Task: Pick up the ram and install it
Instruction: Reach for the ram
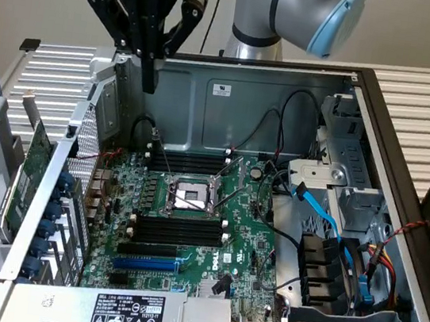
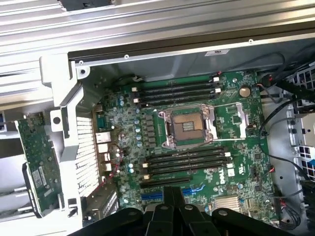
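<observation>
My gripper [image 1: 148, 86] hangs shut above the back corner of the open computer case on the exterior view's left, its black fingers pressed together with nothing between them. In the wrist view the closed fingertips [image 2: 173, 192] point down over the green motherboard [image 2: 231, 113]. Two banks of black memory slots [image 1: 187, 159] [image 1: 179, 230] flank the CPU socket [image 1: 186, 197] and look empty; the wrist view shows them as the upper bank [image 2: 179, 91] and the lower bank [image 2: 187, 160]. The ram is out of view.
A green expansion card with a metal bracket [image 1: 35, 160] leans outside the case wall [image 1: 80, 150] on the exterior view's left. Blue slots [image 1: 144, 263], a power supply [image 1: 129, 317], and cables with drive bays [image 1: 329, 257] fill the rest of the case.
</observation>
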`<state>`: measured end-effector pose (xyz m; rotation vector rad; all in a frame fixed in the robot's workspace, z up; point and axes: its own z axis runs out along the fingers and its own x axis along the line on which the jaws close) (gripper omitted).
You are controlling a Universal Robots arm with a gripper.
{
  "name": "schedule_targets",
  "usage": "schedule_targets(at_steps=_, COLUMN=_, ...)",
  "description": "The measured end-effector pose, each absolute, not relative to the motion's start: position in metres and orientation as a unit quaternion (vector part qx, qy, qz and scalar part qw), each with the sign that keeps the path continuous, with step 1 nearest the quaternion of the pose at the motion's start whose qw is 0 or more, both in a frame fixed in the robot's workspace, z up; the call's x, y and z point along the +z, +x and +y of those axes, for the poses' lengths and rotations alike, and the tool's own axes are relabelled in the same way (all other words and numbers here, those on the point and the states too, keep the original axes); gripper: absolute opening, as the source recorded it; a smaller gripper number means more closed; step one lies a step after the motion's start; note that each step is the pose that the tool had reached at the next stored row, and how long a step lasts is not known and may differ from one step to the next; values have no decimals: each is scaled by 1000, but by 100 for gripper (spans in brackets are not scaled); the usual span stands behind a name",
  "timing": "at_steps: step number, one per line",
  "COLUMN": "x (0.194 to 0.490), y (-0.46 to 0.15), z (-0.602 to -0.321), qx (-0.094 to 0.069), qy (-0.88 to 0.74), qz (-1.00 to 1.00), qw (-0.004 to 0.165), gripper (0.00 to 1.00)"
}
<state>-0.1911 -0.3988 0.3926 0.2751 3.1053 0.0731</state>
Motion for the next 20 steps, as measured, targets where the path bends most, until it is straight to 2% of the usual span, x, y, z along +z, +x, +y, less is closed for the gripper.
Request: schedule_targets(at_steps=20, x=393, y=-282, z=-400, qx=23, qy=88, qz=996, qw=9, gripper=11)
